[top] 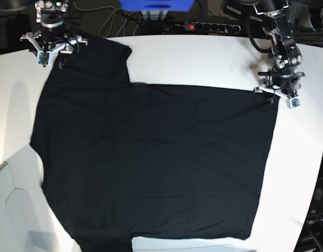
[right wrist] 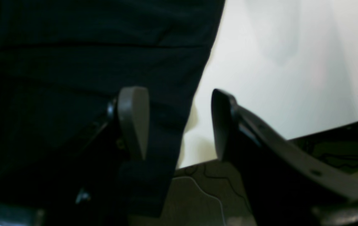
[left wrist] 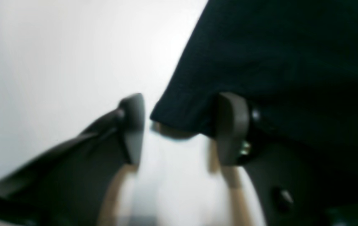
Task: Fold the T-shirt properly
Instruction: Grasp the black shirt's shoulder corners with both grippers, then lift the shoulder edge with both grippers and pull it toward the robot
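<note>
T-shirt [top: 150, 157] flat, mid-table | left gripper [left wrist: 179, 125] jaws apart astride far-right hem corner | right gripper [right wrist: 179, 125] jaws apart astride far-left sleeve edge | we'd close both fully on cloth — then lift together

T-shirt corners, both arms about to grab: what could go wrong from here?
1. Left gripper straddles only the tip of the T-shirt corner; closing may catch just a sliver of hem, which could slip on lift.
2. Right gripper: one finger is over the cloth, the other over the table; it may pinch only the sleeve edge.
3. If one grip fails, the fold would likely go skewed.
</note>
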`<state>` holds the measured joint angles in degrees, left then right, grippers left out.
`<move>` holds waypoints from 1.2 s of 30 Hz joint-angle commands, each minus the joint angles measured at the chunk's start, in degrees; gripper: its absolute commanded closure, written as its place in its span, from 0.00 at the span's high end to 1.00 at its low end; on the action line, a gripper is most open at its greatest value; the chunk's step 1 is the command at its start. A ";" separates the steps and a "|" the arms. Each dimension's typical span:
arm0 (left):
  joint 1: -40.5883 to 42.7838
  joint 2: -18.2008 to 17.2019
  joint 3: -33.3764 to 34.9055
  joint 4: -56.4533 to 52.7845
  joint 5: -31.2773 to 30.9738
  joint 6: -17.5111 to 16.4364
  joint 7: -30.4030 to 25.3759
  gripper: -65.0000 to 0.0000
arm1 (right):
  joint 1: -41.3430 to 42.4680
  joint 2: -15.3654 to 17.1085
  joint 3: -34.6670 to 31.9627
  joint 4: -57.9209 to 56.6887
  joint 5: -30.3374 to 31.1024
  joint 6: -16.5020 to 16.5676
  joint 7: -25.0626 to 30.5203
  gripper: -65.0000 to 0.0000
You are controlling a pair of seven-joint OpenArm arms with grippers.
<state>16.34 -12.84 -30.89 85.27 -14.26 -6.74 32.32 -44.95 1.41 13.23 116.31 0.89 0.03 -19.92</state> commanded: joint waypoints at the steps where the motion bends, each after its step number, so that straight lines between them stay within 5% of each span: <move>1: 0.41 -0.65 -0.18 0.48 0.77 0.28 0.87 0.44 | -0.55 0.22 0.26 0.74 -0.23 0.27 1.24 0.50; 8: 0.67 -0.57 -0.36 0.40 0.77 0.28 0.87 0.25 | -0.72 0.22 0.26 0.74 -0.23 0.27 1.24 0.50; 13: 0.76 -0.57 -0.36 0.75 0.77 0.28 0.96 0.00 | -0.90 0.30 0.17 0.74 -0.23 0.36 1.24 0.51; 23: 2.69 -0.57 -0.36 0.84 0.77 0.28 0.96 0.00 | 1.39 0.22 0.35 -1.72 -0.14 6.17 -1.84 0.59; 28: 2.69 -0.57 -0.36 0.84 0.77 0.28 0.96 0.00 | 4.64 0.30 0.35 -2.77 -0.14 6.17 -8.69 0.59; 36: 3.40 -0.57 -0.36 0.84 0.77 0.28 0.96 0.00 | 5.26 0.57 0.35 -3.83 -0.23 6.17 -10.01 0.59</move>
<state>19.05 -12.84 -31.03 85.93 -14.24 -6.74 30.81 -39.22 1.50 13.34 111.85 0.80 5.61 -30.39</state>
